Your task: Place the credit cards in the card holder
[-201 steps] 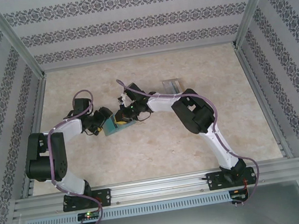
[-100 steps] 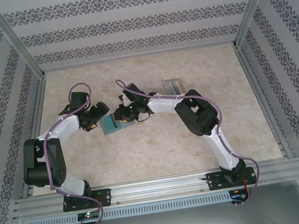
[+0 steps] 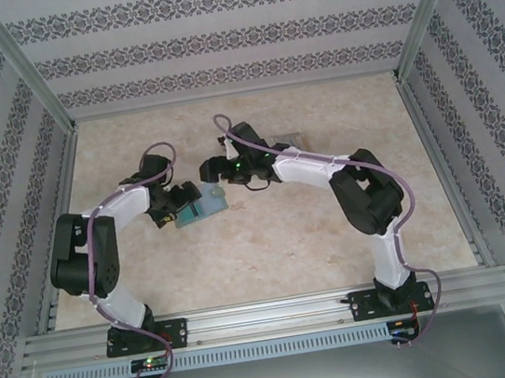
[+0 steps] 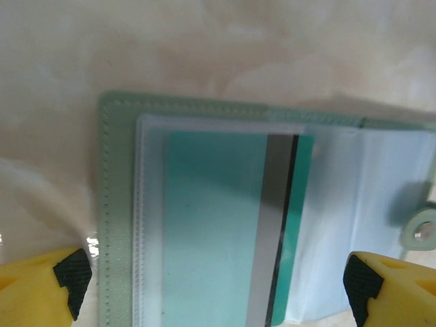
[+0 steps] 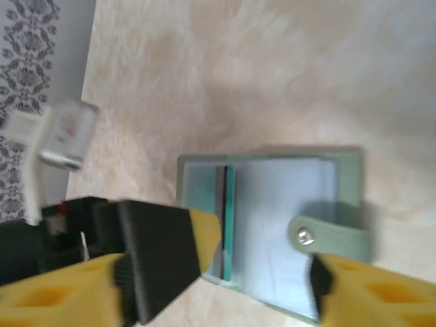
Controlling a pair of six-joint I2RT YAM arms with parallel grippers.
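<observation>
The card holder [image 3: 201,211] lies open and flat on the counter [image 3: 280,251], left of centre, between the two arms' tips. A teal credit card [image 4: 211,225], stripe side up, sits partly under its clear sleeve [image 4: 151,204]. The tab clasp [image 5: 327,238] sticks out from one edge. The left end effector [image 4: 218,276] hovers close above, fingers wide apart, gripping nothing. The right end effector [image 5: 262,262] is also spread and empty over the holder.

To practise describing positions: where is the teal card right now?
In the left wrist view the teal card sits in a clear sleeve of the open card holder, below the left gripper; from above, that holder lies left of table centre.
</observation>
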